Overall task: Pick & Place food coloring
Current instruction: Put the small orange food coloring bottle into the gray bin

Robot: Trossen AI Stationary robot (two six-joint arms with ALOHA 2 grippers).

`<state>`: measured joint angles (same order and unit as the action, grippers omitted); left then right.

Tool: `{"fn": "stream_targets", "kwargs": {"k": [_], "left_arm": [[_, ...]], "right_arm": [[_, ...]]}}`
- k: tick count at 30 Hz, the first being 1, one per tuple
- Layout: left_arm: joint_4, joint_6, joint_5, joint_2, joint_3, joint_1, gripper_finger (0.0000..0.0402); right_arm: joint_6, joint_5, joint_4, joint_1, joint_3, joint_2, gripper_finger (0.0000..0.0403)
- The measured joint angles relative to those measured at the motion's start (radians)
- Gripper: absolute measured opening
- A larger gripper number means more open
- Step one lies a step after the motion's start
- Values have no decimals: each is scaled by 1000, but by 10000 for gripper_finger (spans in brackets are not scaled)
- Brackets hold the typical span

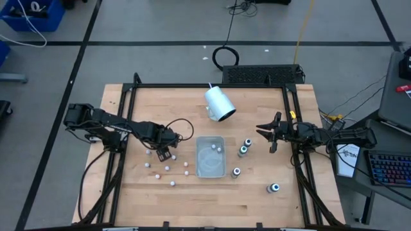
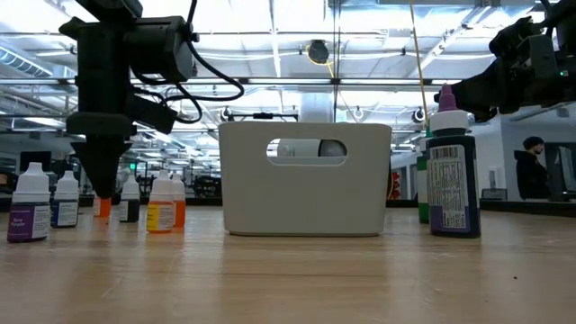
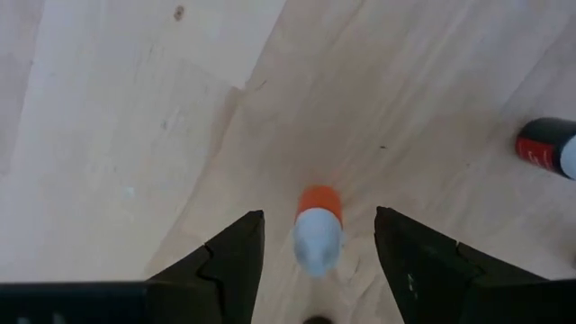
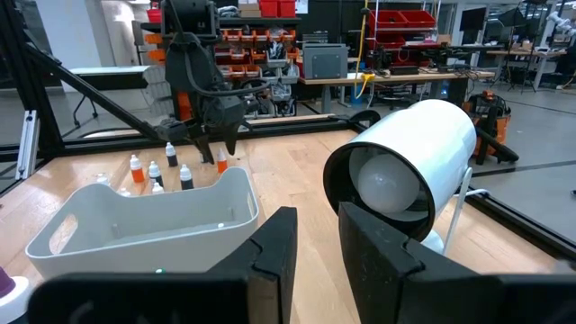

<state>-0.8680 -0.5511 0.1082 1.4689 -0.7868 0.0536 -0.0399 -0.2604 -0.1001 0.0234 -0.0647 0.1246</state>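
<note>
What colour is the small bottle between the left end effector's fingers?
Orange with a whitish cap, clearest in the left wrist view.

Left side: small bottles (image 1: 168, 168) stand close together, little room between them
Middle: the tray (image 1: 210, 168) and the big white lamp (image 1: 219, 102) block the way
Right side: two dark bottles (image 1: 243, 150) stand close together, the other two apart
Front of table (image 1: 192, 205): bare wood, easy to pass

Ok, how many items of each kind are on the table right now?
Small whitish bottles: about 10
Larger dark bottles: 4
White lamp: 1
Light grey tray: 1
Total: about 16
</note>
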Motion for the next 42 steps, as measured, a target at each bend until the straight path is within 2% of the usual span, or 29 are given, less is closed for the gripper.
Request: {"fn": "stream_targets", "kwargs": {"k": [6,20,27,32,35,42], "left_arm": [[0,8,-2,0,0,0,193],[0,22,-4,-2,-2,-1,55],[-8,46,-4,-1,-17,-1,54],[-48,109,2,0,-120,7,54],[-89,145,20,0,-218,14,54],[-71,301,28,9,-476,29,54]], "right_arm": [[0,0,0,0,0,0,77],[0,0,0,0,0,0,77],[0,0,0,0,0,0,77],[0,0,0,0,0,0,77],[0,0,0,0,0,0,77],[0,0,0,0,0,0,77]]}}
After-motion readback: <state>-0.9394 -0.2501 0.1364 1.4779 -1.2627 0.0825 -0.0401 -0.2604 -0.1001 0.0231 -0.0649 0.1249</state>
